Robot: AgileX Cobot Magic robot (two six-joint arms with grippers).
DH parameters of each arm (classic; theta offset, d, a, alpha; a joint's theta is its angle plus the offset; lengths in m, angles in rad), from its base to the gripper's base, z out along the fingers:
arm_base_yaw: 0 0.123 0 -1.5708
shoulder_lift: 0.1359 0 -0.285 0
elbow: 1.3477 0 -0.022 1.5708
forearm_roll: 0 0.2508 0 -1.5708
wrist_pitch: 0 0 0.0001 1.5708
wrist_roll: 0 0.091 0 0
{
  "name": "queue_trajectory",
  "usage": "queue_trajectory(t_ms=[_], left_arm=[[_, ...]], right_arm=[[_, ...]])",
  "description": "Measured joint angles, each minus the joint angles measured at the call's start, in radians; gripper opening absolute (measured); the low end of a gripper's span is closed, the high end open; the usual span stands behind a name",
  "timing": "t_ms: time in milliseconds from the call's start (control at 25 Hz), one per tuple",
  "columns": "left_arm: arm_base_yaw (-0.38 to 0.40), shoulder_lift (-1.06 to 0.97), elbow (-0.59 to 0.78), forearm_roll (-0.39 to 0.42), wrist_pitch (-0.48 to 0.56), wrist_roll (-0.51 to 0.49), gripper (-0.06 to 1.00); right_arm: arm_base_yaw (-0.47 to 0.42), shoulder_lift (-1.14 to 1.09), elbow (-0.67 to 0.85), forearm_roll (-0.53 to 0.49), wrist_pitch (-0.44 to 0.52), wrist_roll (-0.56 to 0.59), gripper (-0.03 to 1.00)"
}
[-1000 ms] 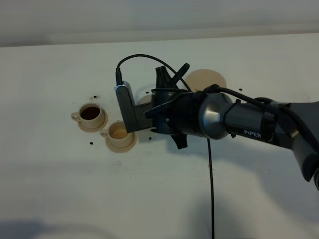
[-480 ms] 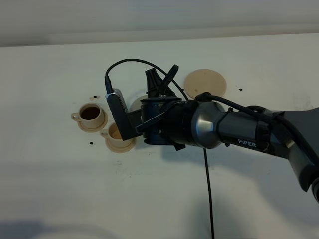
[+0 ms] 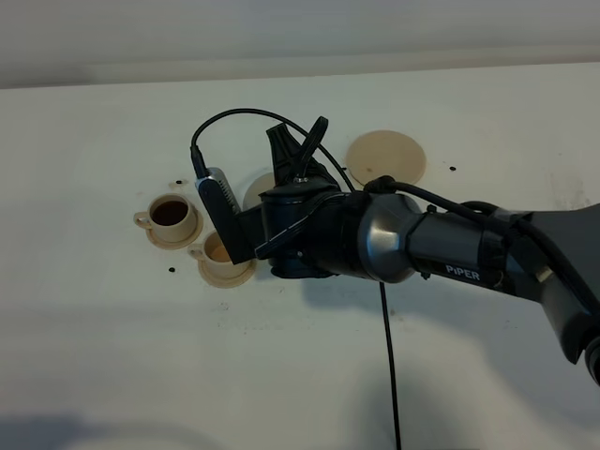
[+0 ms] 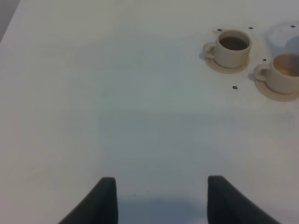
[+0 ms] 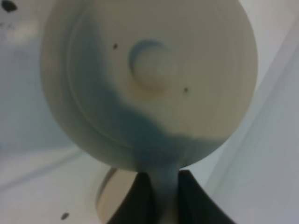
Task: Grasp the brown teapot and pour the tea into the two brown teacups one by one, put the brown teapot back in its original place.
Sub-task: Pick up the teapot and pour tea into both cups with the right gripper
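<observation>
- One round-bellied light tan ceramic teapot (image 5: 149,79) with a domed lid and a little knob is in the right claw (image 5: 163,186). The two dark fingers are pinched tight on its loop handle.
- From the high camera, only a small tan bit of the teapot (image 3: 255,192) peeks out behind the big dark arm. It is near the closer of the two cups. Its spout is hidden, so I cannot tell if tea is coming out.
- One small light tan cup (image 3: 172,214) (image 4: 232,46) with a side handle has dark tea in it.
- Just beside it stands a second small light tan cup (image 3: 217,251) (image 4: 285,72) with a paler brown drink inside. From the high camera it is partly hidden by the black camera block (image 3: 223,211) on the arm's wrist.
- Each cup sits on its own small round tan saucer (image 4: 229,70).
- One flat round light tan disc (image 3: 386,157), wider than the saucers, lies further back on the other side of the arm. It is well apart from the cups.
- The left claw (image 4: 161,200) is open. Its two dark fingers stand wide apart above the table, well apart from the cups.
- All of this is on a white table (image 3: 112,356) with a few small dark dots (image 3: 172,270). A thin black cable (image 3: 389,375) hangs down from the arm.
</observation>
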Motion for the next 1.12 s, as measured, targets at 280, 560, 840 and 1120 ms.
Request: queue_trajectory(t_ms=[280, 560, 840, 1120], left_arm=[[0.000, 0.000, 0.000, 0.000, 0.000, 0.000, 0.42], [0.000, 0.000, 0.000, 0.000, 0.000, 0.000, 0.42], [0.000, 0.000, 0.000, 0.000, 0.000, 0.000, 0.42], [0.000, 0.000, 0.000, 0.000, 0.000, 0.000, 0.42]], right_arm=[[0.031, 0.000, 0.000, -0.057, 0.027, 0.000, 0.09], [0.035, 0.000, 0.000, -0.076, 0.046, -0.013, 0.09], [0.045, 0.000, 0.000, -0.115, 0.055, -0.023, 0.09], [0.055, 0.000, 0.000, -0.143, 0.050, -0.024, 0.09]])
